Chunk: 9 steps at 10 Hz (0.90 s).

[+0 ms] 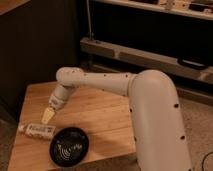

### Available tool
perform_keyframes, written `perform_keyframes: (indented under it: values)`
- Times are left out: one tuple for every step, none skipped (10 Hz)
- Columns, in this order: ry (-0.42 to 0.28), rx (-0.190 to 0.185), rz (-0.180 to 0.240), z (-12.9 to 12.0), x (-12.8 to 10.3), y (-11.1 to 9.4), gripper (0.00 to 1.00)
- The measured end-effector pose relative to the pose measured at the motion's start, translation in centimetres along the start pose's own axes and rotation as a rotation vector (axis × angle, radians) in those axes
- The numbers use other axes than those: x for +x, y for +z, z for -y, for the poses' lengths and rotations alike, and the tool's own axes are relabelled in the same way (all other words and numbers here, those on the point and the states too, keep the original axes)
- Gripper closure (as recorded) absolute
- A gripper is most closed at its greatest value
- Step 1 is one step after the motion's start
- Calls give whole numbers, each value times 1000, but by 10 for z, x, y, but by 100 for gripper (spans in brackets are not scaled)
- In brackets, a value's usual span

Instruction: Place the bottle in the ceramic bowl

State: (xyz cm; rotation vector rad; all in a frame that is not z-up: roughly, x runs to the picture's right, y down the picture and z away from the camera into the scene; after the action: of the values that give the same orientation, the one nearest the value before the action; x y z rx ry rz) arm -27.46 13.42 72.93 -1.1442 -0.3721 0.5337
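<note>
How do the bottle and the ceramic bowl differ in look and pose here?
The bottle is whitish and slim; the ceramic bowl is black and round. The bottle lies on its side; the bowl sits mouth up. The bottle is shorter than the bowl is wide. Both rest on the wooden table, close together. The open gripper hangs just above the bottle, holding nothing.

Bulky white arm [150, 100], dark screw dots; cream fingers [47, 116] near bottle [39, 130].
</note>
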Motion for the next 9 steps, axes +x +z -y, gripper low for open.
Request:
perform_keyframes:
  values:
    - [-15, -18, 1, 1, 4, 2, 35]
    - [-29, -39, 2, 3, 4, 7, 35]
    - [-42, -60, -2, 5, 1, 15, 35]
    - [-57, -83, -8, 6, -3, 23, 35]
    - [-79, -112, -13, 7, -9, 34, 35]
    - [-91, -125, -16, 8, -11, 40, 35]
    - [-100, -134, -21, 9, -11, 46, 35]
    - [-115, -140, -34, 6, -11, 55, 35]
    - [-127, -137, -53, 4, -10, 63, 35]
